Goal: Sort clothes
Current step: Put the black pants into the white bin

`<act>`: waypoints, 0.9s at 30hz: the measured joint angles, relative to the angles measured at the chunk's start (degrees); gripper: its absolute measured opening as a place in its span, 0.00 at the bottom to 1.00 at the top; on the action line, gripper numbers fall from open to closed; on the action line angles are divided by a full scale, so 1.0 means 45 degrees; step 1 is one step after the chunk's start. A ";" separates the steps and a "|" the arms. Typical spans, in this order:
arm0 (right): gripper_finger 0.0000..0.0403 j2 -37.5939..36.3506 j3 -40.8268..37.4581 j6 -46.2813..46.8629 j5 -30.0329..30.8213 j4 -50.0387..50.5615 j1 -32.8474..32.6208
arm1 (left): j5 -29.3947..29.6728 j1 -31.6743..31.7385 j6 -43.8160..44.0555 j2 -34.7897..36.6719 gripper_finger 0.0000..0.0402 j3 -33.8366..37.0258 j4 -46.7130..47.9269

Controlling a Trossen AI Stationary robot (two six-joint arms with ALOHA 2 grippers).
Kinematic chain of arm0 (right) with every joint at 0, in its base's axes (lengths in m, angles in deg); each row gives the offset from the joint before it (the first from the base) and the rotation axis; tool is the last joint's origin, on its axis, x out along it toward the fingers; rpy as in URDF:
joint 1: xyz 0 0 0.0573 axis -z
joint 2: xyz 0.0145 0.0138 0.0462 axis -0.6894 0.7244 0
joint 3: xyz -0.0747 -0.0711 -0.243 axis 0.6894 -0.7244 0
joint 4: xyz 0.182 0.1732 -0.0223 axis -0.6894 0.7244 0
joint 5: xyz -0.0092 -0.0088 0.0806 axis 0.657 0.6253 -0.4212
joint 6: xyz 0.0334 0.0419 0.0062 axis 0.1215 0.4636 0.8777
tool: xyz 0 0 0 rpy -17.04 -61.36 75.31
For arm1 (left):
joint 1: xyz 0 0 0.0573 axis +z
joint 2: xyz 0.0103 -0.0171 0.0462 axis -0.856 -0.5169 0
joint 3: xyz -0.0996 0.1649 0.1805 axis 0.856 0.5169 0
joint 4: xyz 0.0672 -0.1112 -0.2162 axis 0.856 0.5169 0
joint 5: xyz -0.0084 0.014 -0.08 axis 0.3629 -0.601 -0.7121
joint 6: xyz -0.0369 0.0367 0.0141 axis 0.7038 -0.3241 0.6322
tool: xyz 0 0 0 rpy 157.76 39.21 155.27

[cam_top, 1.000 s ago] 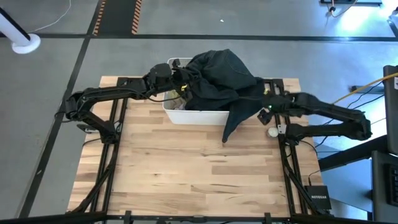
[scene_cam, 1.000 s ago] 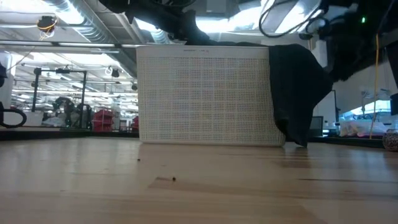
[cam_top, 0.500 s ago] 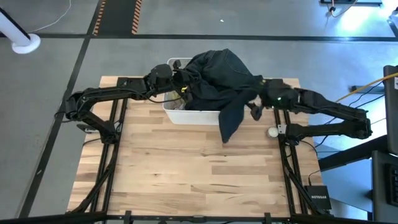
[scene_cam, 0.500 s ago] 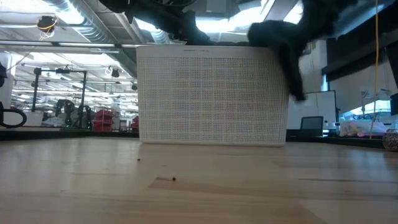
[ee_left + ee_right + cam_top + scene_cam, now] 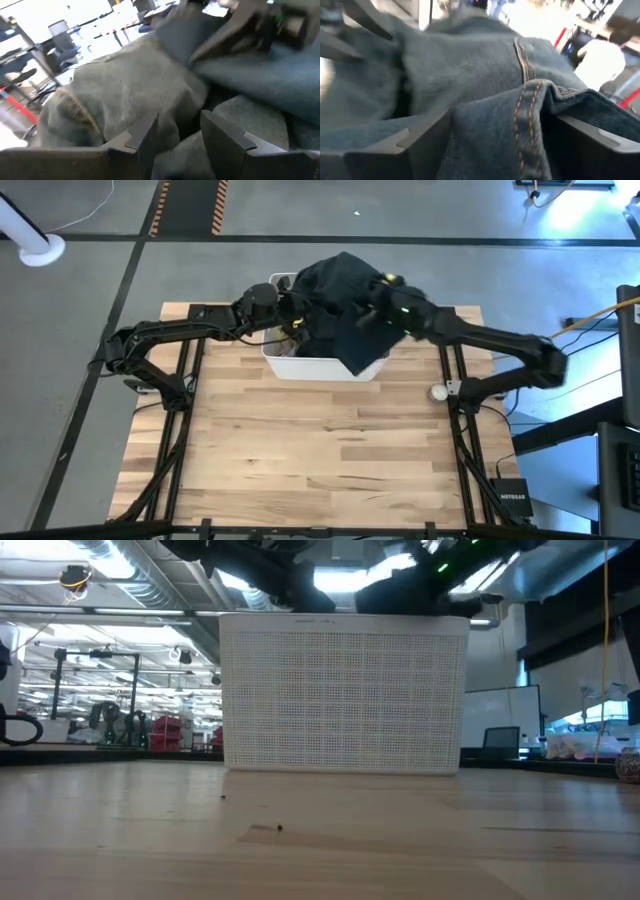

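A heap of dark clothes fills the white bin at the table's far middle; the bin also shows in the low view. My right gripper is over the heap, shut on the dark grey denim garment. A flap of the denim hangs over the bin's near rim. My left gripper is at the heap's left side, open, its fingers on either side of a fold of dark green cloth. My right gripper pinches a thick fold of the denim, several layers with an orange-stitched seam, between its two fingers. It comes from the table's right, over the bin. The flap hangs below the fingers, and the rest lies on the heap. My left gripper's open fingers stand on either side of the dark green fold; I cannot tell whether they touch it.
A small round object lies at the table's right edge. The bare wooden table top stretches from the bin to the near edge.
My right gripper has gone up and toward the table's left, from beside the bin's right side to over the heap. The denim flap that hung down the bin's right wall to the table has been lifted clear and now hangs over the bin's near rim.
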 joint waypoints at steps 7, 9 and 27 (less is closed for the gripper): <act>0.82 0.4184 0.1775 0.0292 -0.2090 0.0721 0.0381 | 0.1054 0.0000 0.0003 0.0339 0.36 0.0000 0.1801; 0.82 0.5040 0.2012 0.0519 -0.2696 0.0929 0.0286 | 0.1143 0.0019 0.0018 0.0444 0.36 0.0000 0.2484; 0.82 0.3493 0.5155 -0.0273 -0.3233 0.5023 -0.0213 | 0.0335 0.0877 0.0451 0.0177 0.35 0.0000 0.2296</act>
